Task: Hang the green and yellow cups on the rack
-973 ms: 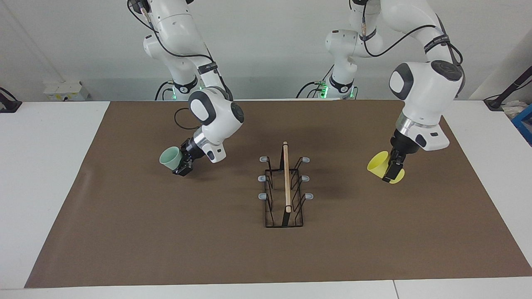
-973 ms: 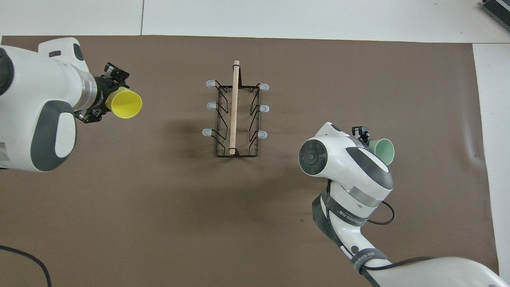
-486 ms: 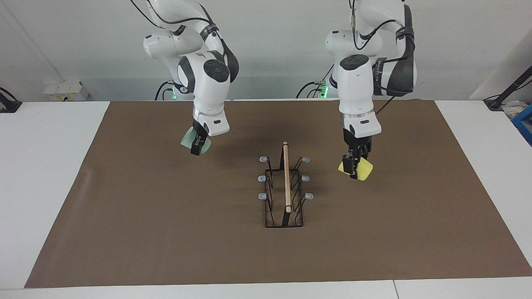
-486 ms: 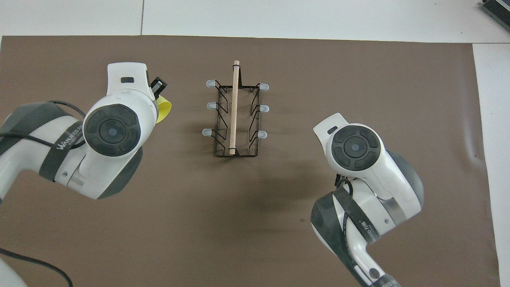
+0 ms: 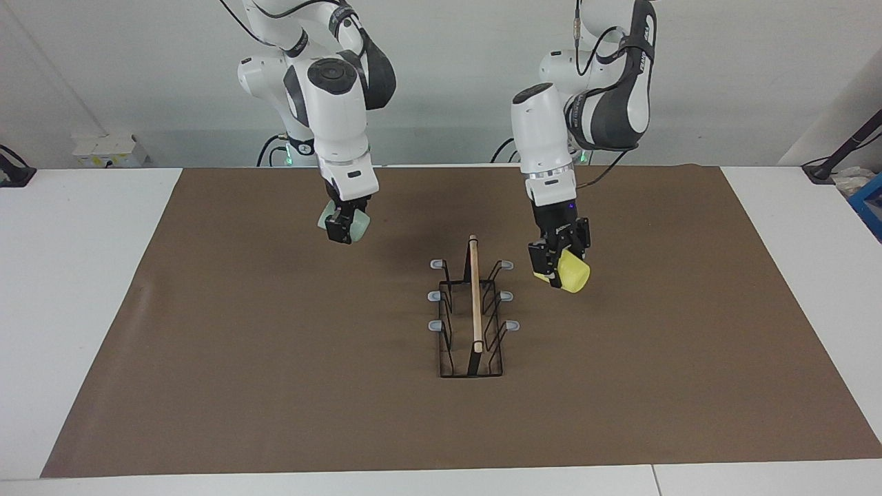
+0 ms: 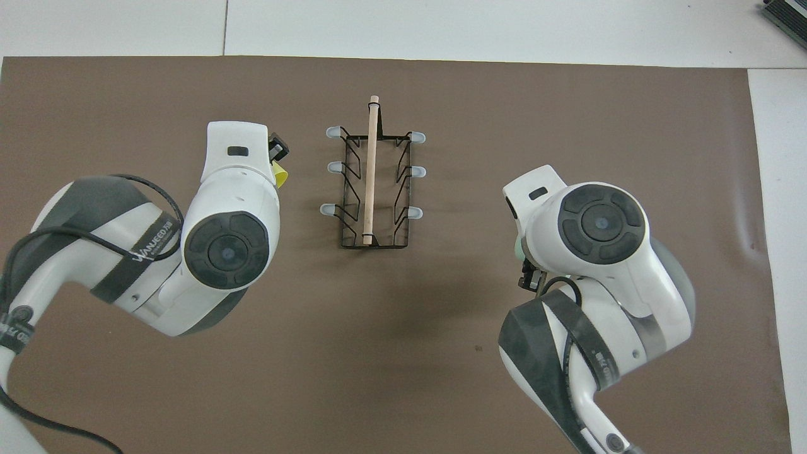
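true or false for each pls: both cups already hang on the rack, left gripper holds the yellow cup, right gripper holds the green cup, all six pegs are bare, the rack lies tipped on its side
1. Both cups already hang on the rack. False: each cup is held in the air by a gripper, off the rack.
2. The left gripper holds the yellow cup. True.
3. The right gripper holds the green cup. True.
4. All six grey-tipped pegs are bare. True.
5. The rack lies tipped on its side. False: it stands upright on the brown mat, wooden bar on top.
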Controlling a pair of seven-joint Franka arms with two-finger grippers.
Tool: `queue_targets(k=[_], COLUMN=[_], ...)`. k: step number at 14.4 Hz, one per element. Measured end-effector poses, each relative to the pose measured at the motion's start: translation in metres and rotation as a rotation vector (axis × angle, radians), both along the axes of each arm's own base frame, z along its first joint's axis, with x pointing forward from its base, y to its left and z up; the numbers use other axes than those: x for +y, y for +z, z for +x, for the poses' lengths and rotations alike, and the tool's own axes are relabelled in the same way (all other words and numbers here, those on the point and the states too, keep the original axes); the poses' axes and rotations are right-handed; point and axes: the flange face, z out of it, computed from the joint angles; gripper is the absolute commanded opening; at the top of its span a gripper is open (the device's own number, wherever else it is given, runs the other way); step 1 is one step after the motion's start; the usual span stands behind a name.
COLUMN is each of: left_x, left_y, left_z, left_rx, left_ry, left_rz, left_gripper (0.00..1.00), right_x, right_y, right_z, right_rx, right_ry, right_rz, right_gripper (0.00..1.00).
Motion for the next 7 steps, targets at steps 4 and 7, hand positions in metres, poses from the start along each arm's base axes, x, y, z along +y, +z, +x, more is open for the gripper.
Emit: queue_targets(k=[4, 7], left_x=[-0.011, -0.022], left_y=[-0.007, -0.015], left_z=[-0.019, -0.030], left_rx=[-0.124, -0.172], left_ry=[-0.007, -0.035], left_rz=[0.029, 0.044], left_gripper=[0.00, 0.00], right_x=[0.020, 0.011], right_y=[0.009, 0.013], right_z=[0.000, 0.007], right_rx=[-0.009, -0.006], right_ry=[0.035, 0.082], right_rz=[0.222, 0.436], right_gripper=[0.00, 0.00])
